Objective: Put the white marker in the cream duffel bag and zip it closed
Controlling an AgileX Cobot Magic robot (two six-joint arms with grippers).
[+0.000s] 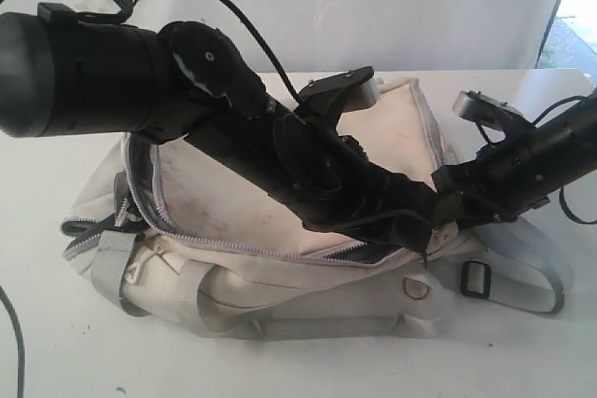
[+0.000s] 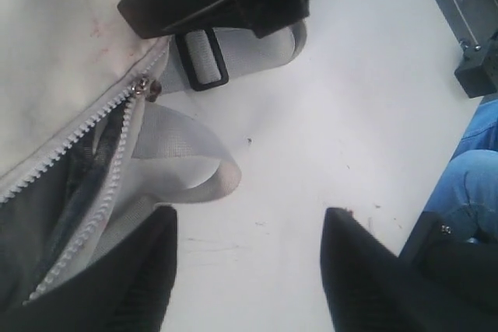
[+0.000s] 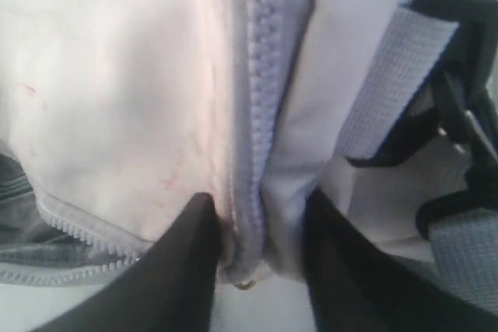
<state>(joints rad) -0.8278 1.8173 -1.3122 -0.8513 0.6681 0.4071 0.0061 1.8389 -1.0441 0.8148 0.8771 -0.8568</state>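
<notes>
The cream duffel bag [image 1: 280, 202] lies on the white table [image 1: 56, 342], smudged. Its grey zipper [image 2: 93, 126] gapes, showing dark lining [image 2: 66, 192]; the slider [image 2: 143, 86] sits near the bag's right end. My left gripper [image 2: 249, 215] is open over bare table just off that end, one finger [image 2: 144, 270] beside the zipper tape. In the exterior view the left arm reaches across the bag to its right end [image 1: 415, 226]. My right gripper [image 3: 259, 200] pinches a fold of cream fabric and zipper tape [image 3: 261, 114] at the bag's end [image 1: 448, 198]. No white marker shows in any view.
A grey webbing strap with a black buckle [image 1: 476, 279] trails off the bag's right end, and a strap loop [image 2: 194, 172] lies on the table. A person's blue-clad leg [image 2: 475, 184] and a metal frame [image 2: 475, 36] are past the table edge. A black cable [image 1: 14, 333] runs at the left.
</notes>
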